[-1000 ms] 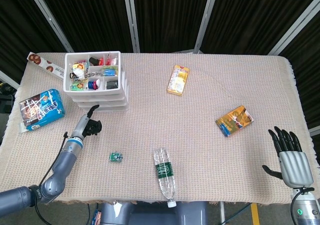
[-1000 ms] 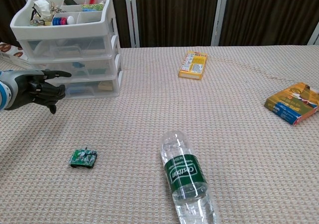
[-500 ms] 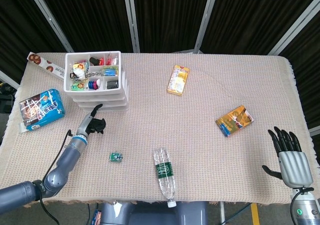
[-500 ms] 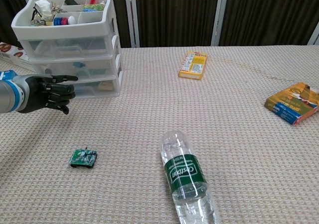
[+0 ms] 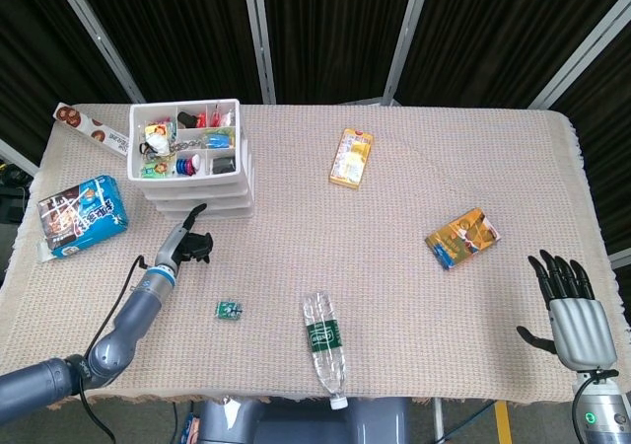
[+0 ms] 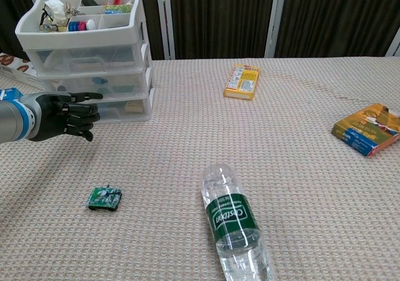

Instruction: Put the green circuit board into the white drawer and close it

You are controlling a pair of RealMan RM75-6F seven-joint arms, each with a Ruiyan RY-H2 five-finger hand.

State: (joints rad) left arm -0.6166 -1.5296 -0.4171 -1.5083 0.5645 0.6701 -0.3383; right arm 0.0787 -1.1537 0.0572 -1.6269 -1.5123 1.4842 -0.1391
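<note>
While flat on woven cloth: small green circuit board (image 5: 229,310) | translucent plastic white drawer (image 6: 106,80)

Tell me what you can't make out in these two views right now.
- Green circuit board: too small in both views to read its components.
- White drawer unit: the left hand covers part of the bottom drawer front in the chest view; whether it touches is unclear.
- Right hand: outside the chest view.
- Water bottle: cap end cut off by the chest view's bottom edge.
</note>
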